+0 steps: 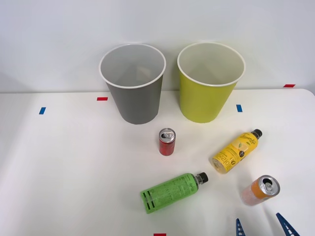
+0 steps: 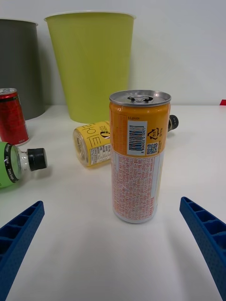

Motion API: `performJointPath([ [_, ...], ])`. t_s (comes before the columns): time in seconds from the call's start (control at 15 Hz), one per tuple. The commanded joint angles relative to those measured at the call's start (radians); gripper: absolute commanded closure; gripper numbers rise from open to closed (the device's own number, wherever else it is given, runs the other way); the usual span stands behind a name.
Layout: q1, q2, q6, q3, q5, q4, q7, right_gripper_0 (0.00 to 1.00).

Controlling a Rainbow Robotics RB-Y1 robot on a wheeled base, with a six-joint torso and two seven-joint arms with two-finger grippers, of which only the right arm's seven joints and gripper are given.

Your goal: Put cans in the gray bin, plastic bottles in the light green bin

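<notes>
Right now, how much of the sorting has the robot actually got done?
Nothing is sorted yet: the gray bin and light green bin look empty inside. In hand: the open right gripper faces the upright orange can, not touching it. Left: that can, the red can, and the lying green bottle and yellow bottle, all on the table.

Cans (image 1: 167, 141), bottles (image 1: 173, 192) before bins (image 1: 133, 83)
</notes>
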Motion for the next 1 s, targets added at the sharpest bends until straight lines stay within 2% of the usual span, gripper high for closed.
performJointPath([
  [0.07, 0.0, 0.0, 0.0, 0.0, 0.0, 0.0, 0.0, 0.0],
  [0.4, 0.0, 0.0, 0.0, 0.0, 0.0, 0.0, 0.0, 0.0],
  [0.47, -0.006, 0.011, 0.015, 0.005, -0.002, 0.034, -0.002, 0.0],
  [0.73, -0.025, 0.015, 0.005, 0.068, -0.163, 0.029, 0.026, 0.0],
  [1.0, -0.1, 0.014, 0.005, 0.026, -0.143, 0.026, 0.057, 0.0],
])
